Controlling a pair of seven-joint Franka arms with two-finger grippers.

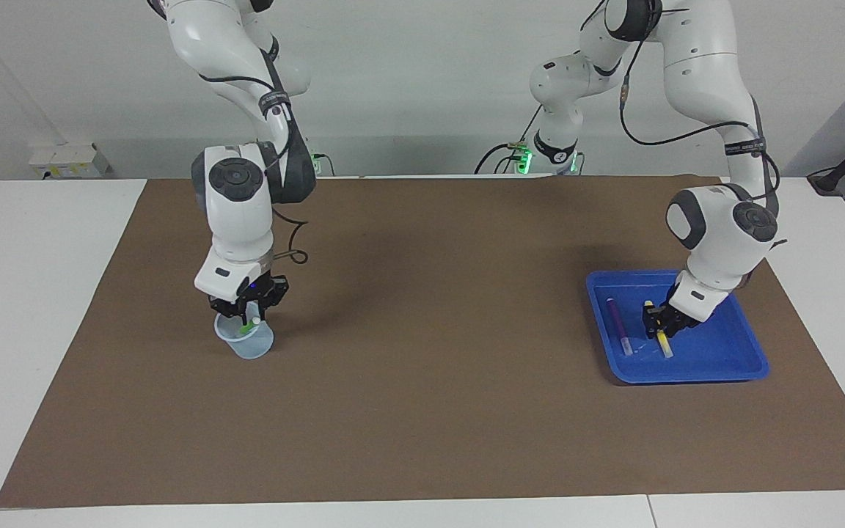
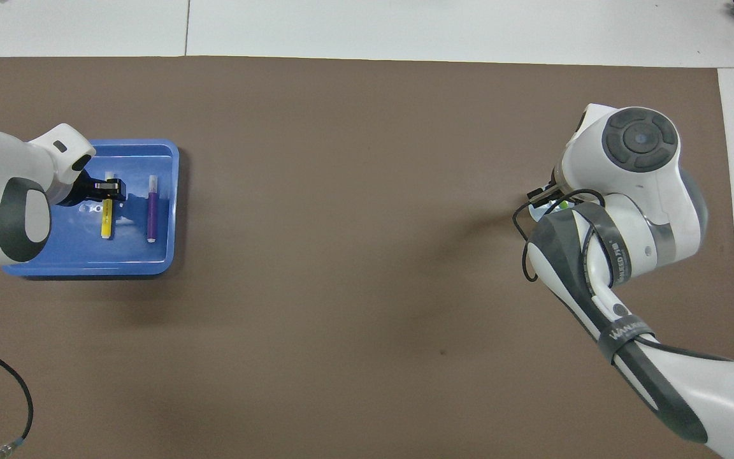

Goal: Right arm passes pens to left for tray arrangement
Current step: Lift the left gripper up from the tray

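The blue tray [image 1: 730, 361] [image 2: 74, 256] lies at the left arm's end of the table. A purple pen [image 1: 619, 323] [image 2: 151, 210] lies flat in it. Beside it the yellow pen [image 1: 664, 345] [image 2: 106, 220] lies parallel on the tray floor. My left gripper [image 1: 657, 323] [image 2: 109, 189] is low in the tray, astride the yellow pen's end that is farther from the robots. At the right arm's end, the green pen [image 1: 247, 327] leans in a translucent cup [image 1: 246, 346]. My right gripper [image 1: 246, 314] reaches into the cup's mouth, part open around the pen's upper end.
A brown mat [image 1: 430, 330] covers most of the white table [image 1: 34, 293]. A black cable [image 2: 4, 376] hangs from the left arm above the mat. In the overhead view the right arm's wrist [image 2: 634, 172] hides the cup.
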